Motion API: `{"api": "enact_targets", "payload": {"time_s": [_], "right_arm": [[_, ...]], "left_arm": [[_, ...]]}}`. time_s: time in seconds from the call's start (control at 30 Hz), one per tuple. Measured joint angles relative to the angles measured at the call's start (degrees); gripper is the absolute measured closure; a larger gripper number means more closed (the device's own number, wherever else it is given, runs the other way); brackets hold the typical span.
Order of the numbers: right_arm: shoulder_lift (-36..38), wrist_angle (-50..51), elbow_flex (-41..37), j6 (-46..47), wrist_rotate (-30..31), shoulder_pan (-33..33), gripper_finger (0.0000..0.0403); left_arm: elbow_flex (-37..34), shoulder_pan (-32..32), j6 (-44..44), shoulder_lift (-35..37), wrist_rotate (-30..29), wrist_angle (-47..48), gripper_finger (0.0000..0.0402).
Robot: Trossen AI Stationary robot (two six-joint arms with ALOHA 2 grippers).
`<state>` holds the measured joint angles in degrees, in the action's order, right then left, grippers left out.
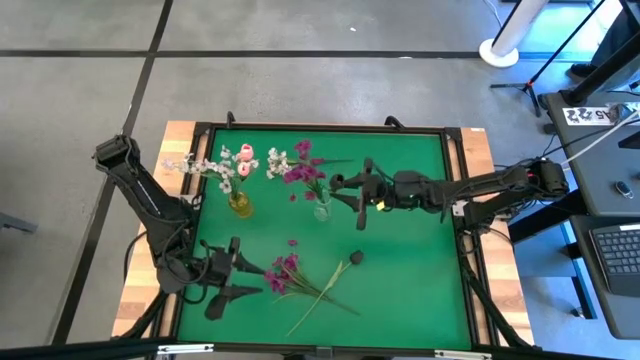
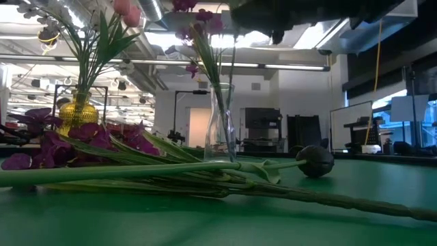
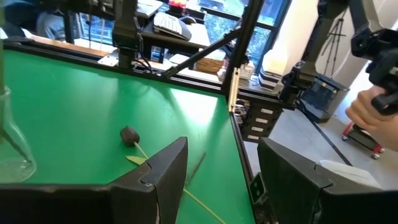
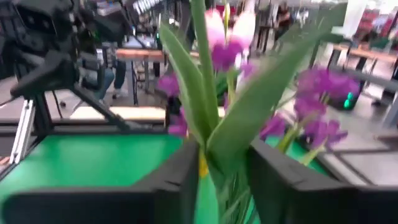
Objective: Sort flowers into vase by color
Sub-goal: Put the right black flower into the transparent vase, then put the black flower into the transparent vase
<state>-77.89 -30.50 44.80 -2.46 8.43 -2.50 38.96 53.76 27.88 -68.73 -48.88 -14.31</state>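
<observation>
A clear vase [image 1: 322,210] holds magenta flowers [image 1: 305,172]. To its left stands a yellow vase [image 1: 240,205] with white and pink flowers [image 1: 225,165]. My right gripper [image 1: 340,192] reaches level from the table's right, open, its fingers on either side of the stem and broad leaves [image 4: 214,124] of another flower in the clear vase. Near the front edge lies a loose pile of magenta flowers [image 1: 290,275] on long stems. A dark-headed flower [image 1: 356,257] lies to its right. My left gripper [image 1: 236,268] hovers open just left of the pile, with nothing between its fingers [image 3: 163,174]. My right gripper stands level from the table's right, its open fingers [image 4: 181,180] flanking the green stem and broad leaves [image 4: 217,149] of the flower beside the magenta bunch in the clear vase. Whether either finger touches them I cannot tell. The bunch stands upright in the vase.
A black frame [image 1: 455,180] and wooden boards border the green mat. Bare mat [image 1: 410,270] lies at the front right. A desk with a keyboard [image 1: 615,250] stands right of the table. A person's hand [image 3: 367,109] shows beyond the table's edge.
</observation>
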Motion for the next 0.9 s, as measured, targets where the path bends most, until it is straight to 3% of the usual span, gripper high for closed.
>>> {"api": "enact_targets", "payload": {"time_s": [0.2,0.37,0.63,0.8,0.9], "right_arm": [[0.00,10.57,2.31,2.48,0.06,-0.04,0.0138],[0.73,23.87,7.32,4.65,1.56,-0.11,0.0072],[4.44,47.86,16.67,9.45,1.21,-0.15,0.0051],[6.09,71.64,23.08,18.02,1.02,-0.15,0.0050],[7.21,78.00,23.78,23.05,1.07,-1.79,0.0050]], "left_arm": [[0.00,0.00,-0.09,0.00,-0.17,0.02,0.0210],[0.00,0.00,-0.09,0.00,-0.16,0.04,0.0210],[0.00,0.00,-0.14,0.00,-0.15,0.15,0.0210],[0.00,0.04,-0.07,0.00,-0.15,0.24,0.0210],[0.00,0.01,-0.46,0.00,-0.14,0.22,0.0210]]}}
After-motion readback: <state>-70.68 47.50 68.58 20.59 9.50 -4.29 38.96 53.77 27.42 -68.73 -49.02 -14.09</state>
